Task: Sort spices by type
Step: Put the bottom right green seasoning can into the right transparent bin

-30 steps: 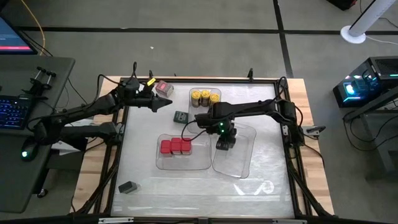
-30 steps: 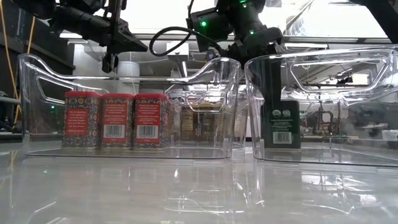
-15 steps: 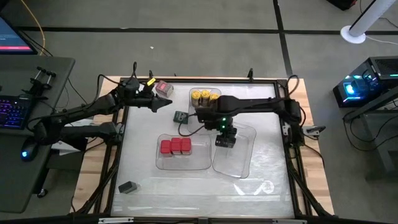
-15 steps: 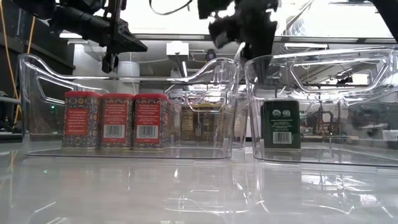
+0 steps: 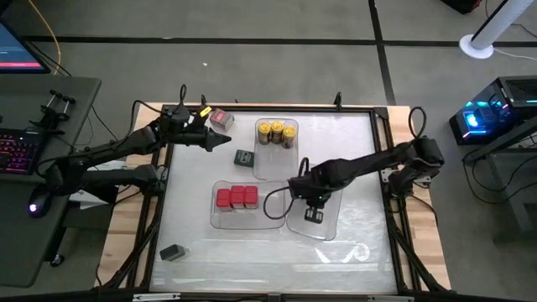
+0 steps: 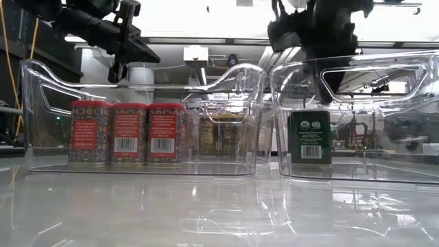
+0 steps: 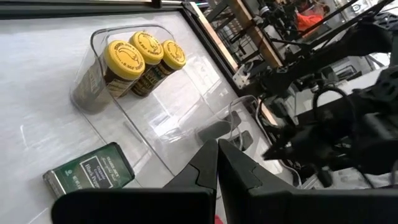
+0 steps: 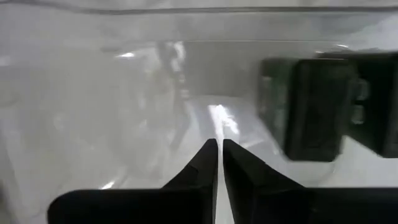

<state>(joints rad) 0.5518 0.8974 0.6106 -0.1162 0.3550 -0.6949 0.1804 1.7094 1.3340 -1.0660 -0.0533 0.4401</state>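
Three yellow-lidded jars (image 5: 277,131) stand in the far clear tray (image 5: 270,164). Three red tins (image 5: 237,197) stand in the middle tray (image 6: 41,89). One dark green tin (image 6: 310,136) stands upright on the floor of the right tray (image 5: 327,231). My right gripper (image 5: 312,211) hangs shut and empty over that tray, with the tin (image 8: 311,109) just beside its fingertips (image 8: 217,149). My left gripper (image 5: 221,141) waits shut and empty above the far left of the table. Loose spices are a dark tin (image 5: 244,157), a pink-topped one (image 5: 221,117) and a grey one (image 5: 172,252).
The three clear trays have tall walls with handle cut-outs (image 6: 357,72). Black frame rails (image 5: 159,210) run along the table's edges. Cables loop from my right arm (image 5: 273,201) over the middle tray. Bare white table lies along the near edge (image 5: 252,264).
My right gripper has let go of the dark green tin, which stays upright on the right tray's floor. It has risen and swung toward the table's near edge, and its arm now reaches in lower across the right side.
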